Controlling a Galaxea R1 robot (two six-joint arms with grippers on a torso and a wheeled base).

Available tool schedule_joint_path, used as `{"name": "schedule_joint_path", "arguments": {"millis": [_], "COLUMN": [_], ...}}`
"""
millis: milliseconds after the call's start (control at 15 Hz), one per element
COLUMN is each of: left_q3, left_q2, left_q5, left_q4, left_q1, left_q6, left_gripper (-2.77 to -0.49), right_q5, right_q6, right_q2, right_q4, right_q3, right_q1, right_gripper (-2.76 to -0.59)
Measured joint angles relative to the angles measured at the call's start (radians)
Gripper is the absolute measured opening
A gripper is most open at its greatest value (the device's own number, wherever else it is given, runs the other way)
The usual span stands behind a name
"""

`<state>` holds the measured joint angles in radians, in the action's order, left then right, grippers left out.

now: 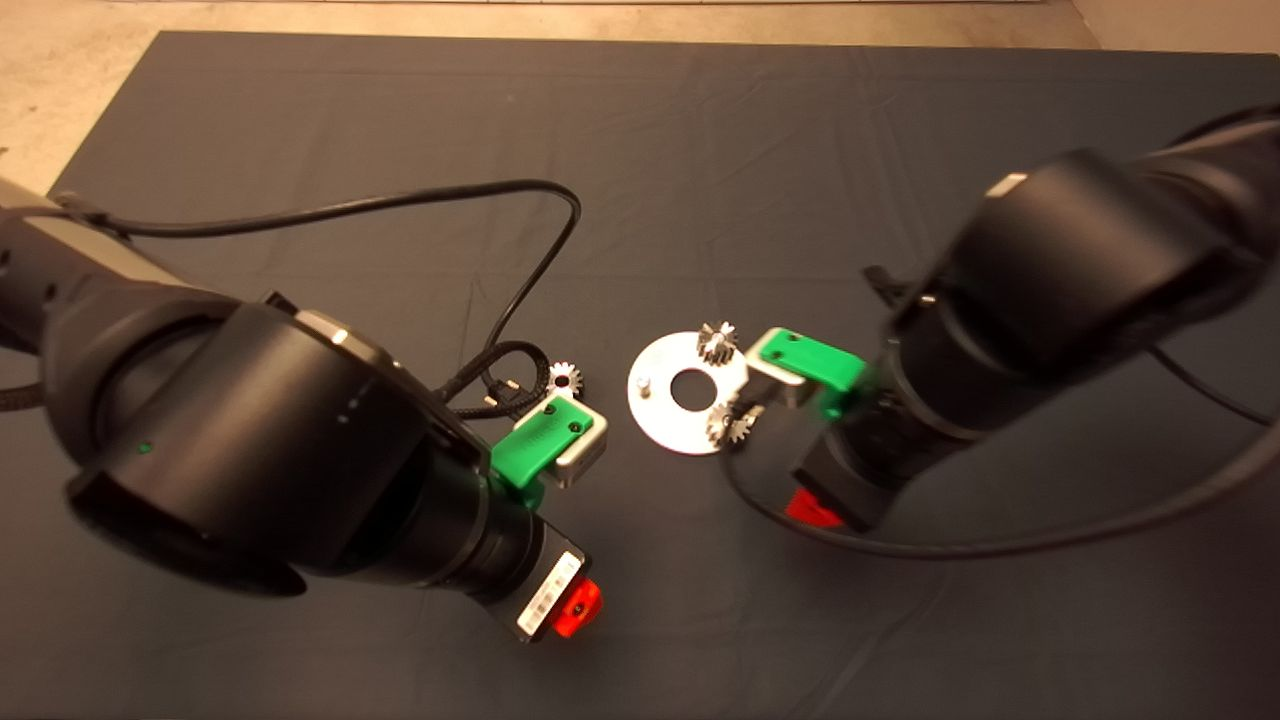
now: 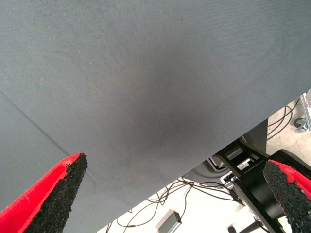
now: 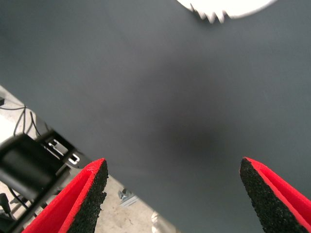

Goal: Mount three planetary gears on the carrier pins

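Note:
The round silver disc (image 1: 664, 418) lies at mid-mat. One planetary gear (image 1: 717, 344) sits on its far carrier pin and a second gear (image 1: 735, 424) on its near one. The third pin (image 1: 645, 385) stands bare on the disc's left side. A third gear (image 1: 565, 378) lies on the mat left of the disc, just beyond my left gripper (image 1: 560, 442). The left wrist view shows that gripper (image 2: 176, 164) open over bare mat. My right gripper (image 1: 790, 378) hovers at the disc's right edge, open and empty (image 3: 173, 164). The disc's rim (image 3: 233, 5) and gear teeth (image 3: 210, 17) show in the right wrist view.
A black cable (image 1: 545, 215) loops over the mat behind the left arm and coils beside the loose gear. The right arm's cable (image 1: 900, 548) trails across the mat in front of the disc. The mat's edge and the floor (image 1: 60, 90) lie at the far left.

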<state>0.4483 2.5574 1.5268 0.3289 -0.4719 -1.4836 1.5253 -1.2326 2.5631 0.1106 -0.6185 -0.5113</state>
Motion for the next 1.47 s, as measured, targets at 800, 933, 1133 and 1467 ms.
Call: {"name": "schedule_joint_path", "arguments": {"millis": [800, 933, 1133, 1467], "left_q3": [0.063, 0.073, 0.069, 0.055], "left_q2": [0.032, 0.021, -0.009, -0.081], "left_q5": [0.000, 0.000, 0.000, 0.001], "left_q4": [0.001, 0.001, 0.004, 0.057], "left_q1": [0.000, 0.000, -0.011, -0.012], "left_q6": [0.061, 0.073, 0.079, 0.144], "left_gripper": [-0.61, -0.61, -0.61, -0.61], "right_q5": [0.008, 0.007, 0.007, 0.007], "right_q6": [-0.101, -0.103, -0.104, -0.103], "right_q2": [-0.159, -0.159, -0.162, -0.147], "right_q4": [-0.037, -0.037, -0.038, -0.038], "right_q3": [0.198, 0.199, 0.200, 0.184], "right_q1": [-0.049, -0.049, -0.051, -0.054], "right_gripper": [-1.36, -1.36, -1.36, -1.36]}}
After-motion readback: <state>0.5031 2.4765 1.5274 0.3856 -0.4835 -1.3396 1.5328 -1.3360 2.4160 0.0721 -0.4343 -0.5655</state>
